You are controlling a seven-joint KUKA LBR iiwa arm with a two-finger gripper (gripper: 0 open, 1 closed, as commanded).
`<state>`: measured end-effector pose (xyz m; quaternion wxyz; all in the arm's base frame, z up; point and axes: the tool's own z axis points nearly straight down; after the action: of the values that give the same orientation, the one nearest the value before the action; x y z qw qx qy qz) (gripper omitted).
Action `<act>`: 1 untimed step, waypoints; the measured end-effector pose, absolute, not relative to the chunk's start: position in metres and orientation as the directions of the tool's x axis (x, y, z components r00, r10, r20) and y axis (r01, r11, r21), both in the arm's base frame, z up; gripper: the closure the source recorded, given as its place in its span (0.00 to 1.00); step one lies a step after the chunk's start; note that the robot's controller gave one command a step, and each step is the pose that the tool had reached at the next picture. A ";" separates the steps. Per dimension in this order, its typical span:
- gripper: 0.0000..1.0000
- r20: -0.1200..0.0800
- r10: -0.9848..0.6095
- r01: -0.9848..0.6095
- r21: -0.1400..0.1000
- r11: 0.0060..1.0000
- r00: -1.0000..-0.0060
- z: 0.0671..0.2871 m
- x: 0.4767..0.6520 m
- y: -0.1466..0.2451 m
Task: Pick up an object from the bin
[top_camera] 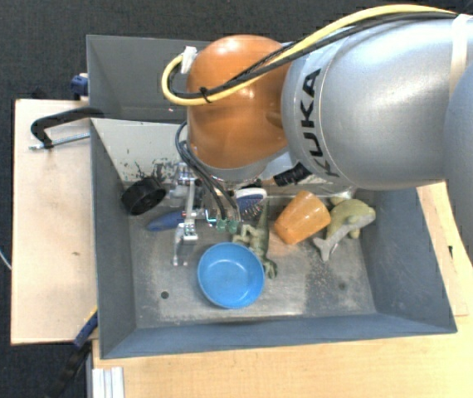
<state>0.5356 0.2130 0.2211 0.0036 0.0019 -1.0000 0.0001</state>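
Observation:
My gripper (187, 230) hangs low in the left half of the bin, beneath the orange cover on the wrist. Its tip stands just left of and above a round blue bowl (231, 275) that lies mouth up on the bin floor. A small flat blue piece (163, 220) lies right beside the gripper on its left. A black wheel-like disc (142, 196) sits a little further to the upper left. A green mottled toy (253, 240) rests against the bowl's upper right rim. Nothing shows as held.
An orange cup (300, 217) lies on its side right of centre, with a pale green fish-shaped toy (344, 222) next to it. A blue and white item (251, 196) peeks out under the wrist. The arm covers the bin's upper right.

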 end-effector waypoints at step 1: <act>0.00 0.001 0.060 0.060 0.002 0.998 -0.998 0.104 0.577 0.140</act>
<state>0.5765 0.1401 0.1043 0.0003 -0.0301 -0.9995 -0.0009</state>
